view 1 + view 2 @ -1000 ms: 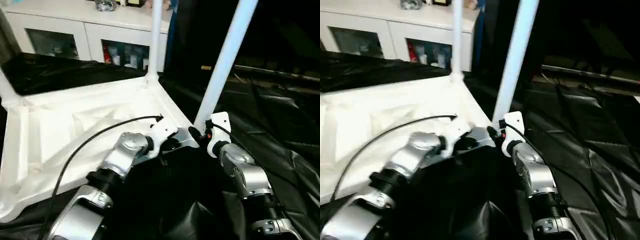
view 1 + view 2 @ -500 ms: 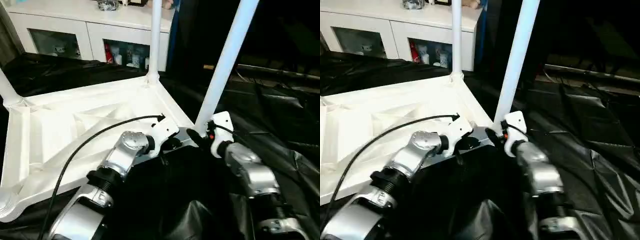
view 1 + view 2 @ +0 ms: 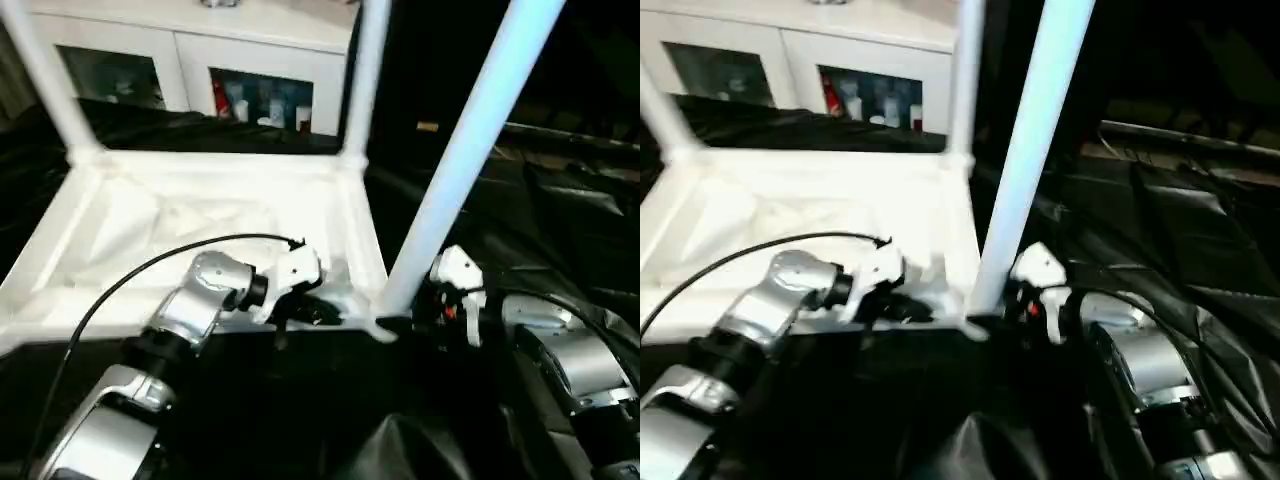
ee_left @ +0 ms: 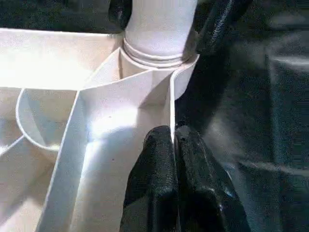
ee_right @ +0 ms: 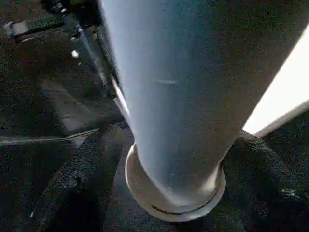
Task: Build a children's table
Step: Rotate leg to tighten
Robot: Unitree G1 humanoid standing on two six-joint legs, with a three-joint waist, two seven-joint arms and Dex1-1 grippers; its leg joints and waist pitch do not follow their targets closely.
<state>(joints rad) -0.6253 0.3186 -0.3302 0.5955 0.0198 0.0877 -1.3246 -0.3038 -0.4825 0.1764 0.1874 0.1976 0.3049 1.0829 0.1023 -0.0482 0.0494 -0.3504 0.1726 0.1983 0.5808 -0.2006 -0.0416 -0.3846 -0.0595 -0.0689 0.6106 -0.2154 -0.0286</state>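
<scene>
The children's table lies upside down on a black sheet, its white ribbed tabletop facing up. Three white legs stand in corner sockets: the near right leg, the far right leg and the far left leg. My left gripper is shut on the thin rim wall of the tabletop, just beside the near right socket. My right gripper stands open astride the base of that leg. One of its fingers is on each side, at the socket collar.
A white cabinet with glass doors stands behind the table. The crumpled black sheet covers the ground to the right and in front. A black cable loops over my left forearm above the tabletop.
The table has turned, so the tabletop now looks squarer to me. Both grippers stay at the near right corner, the left still pinching the rim and the right at the leg's base.
</scene>
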